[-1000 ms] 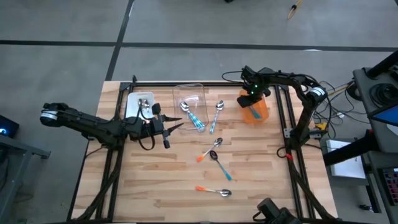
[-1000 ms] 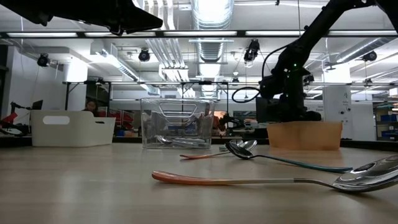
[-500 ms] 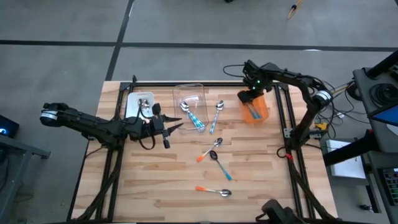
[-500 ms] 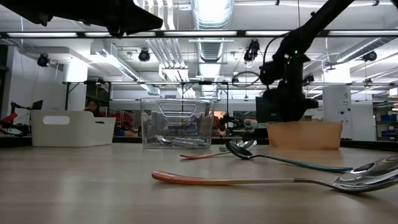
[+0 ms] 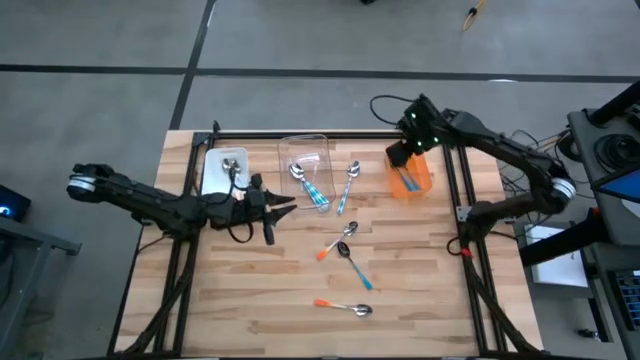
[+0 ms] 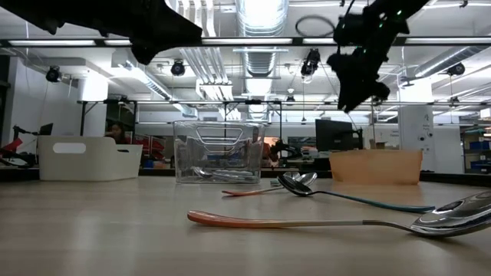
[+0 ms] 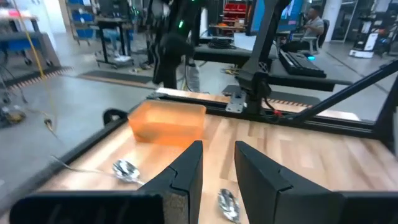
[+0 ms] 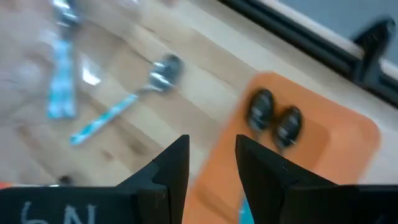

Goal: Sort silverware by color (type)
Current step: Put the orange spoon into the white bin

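The right gripper (image 5: 403, 153) (empty, fingers apart) hangs over the orange bin (image 5: 410, 178); the nearest loose spoon (image 5: 348, 187) lies leftward.

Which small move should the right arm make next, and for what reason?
Probably swing toward the spoon beside the clear bin: the right gripper is open and empty above the orange bin, which already holds spoons, while several spoons still lie loose on the table.

- Table (image 5: 420, 290): pale wood planks, matt, visible grain.
- Spoons (image 5: 345, 255): shiny metal bowls, thin plastic handles.
- Orange bin (image 5: 410, 178): translucent plastic.
- Clear bin (image 6: 219, 151): glossy transparent plastic.
- White bin (image 6: 88, 157): matt opaque plastic.
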